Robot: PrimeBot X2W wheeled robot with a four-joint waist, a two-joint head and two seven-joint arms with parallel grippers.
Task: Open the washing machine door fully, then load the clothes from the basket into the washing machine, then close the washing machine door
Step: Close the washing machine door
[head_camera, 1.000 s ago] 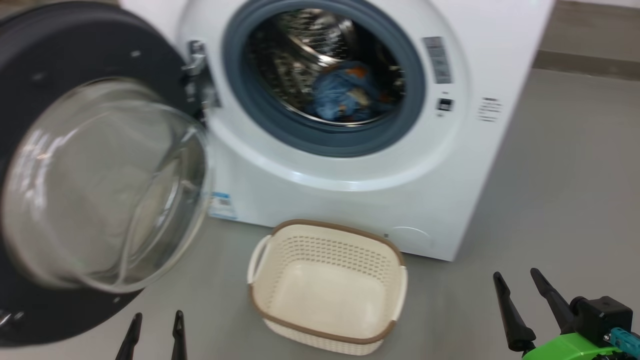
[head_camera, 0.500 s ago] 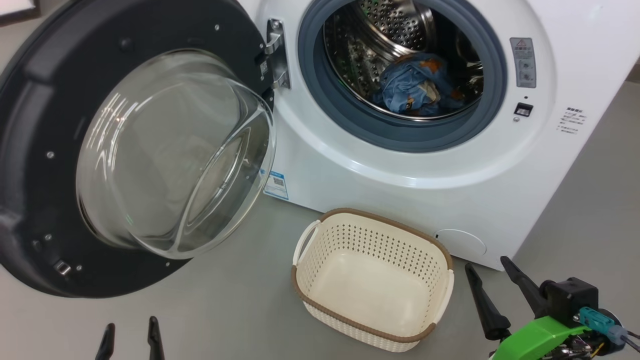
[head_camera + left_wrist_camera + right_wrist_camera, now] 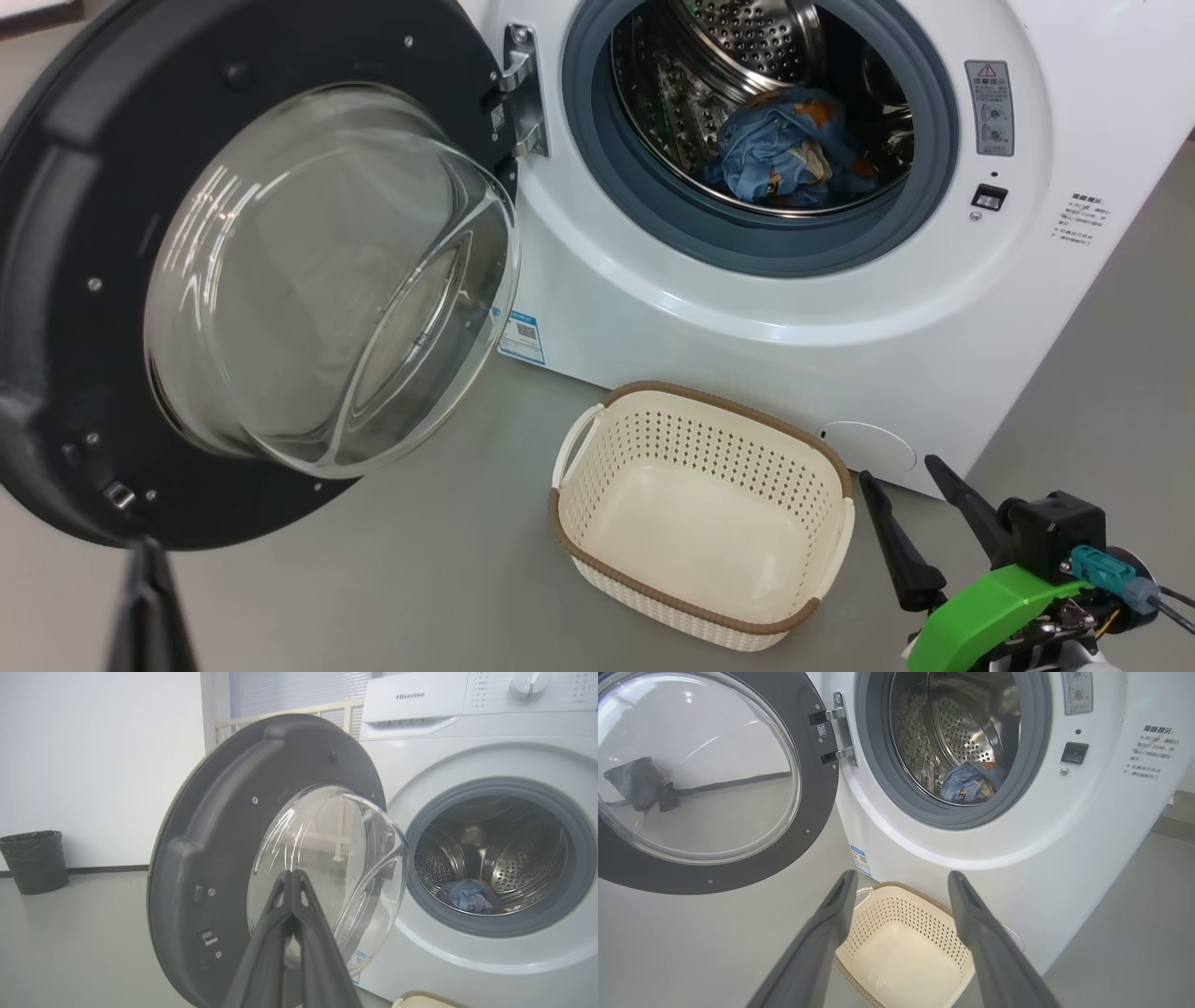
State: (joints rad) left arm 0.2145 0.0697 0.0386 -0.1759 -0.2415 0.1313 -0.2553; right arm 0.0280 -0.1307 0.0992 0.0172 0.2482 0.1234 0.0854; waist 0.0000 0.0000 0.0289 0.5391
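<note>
We see the washing machine door (image 3: 93, 187) swung wide open and the clothes (image 3: 789, 149) lying inside the washing machine (image 3: 747, 355) drum. The basket (image 3: 728, 403) sits on the floor before it. Our left pincer (image 3: 292, 875) is pressed together, holding nothing, while our right pincer (image 3: 902, 877) stands apart beside the basket.

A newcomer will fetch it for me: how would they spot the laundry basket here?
Find the big white washing machine with its round black door swung open. On the grey floor just in front stands the basket, empty. Cream perforated walls and a brown rim set it apart from the smooth machine.
</note>
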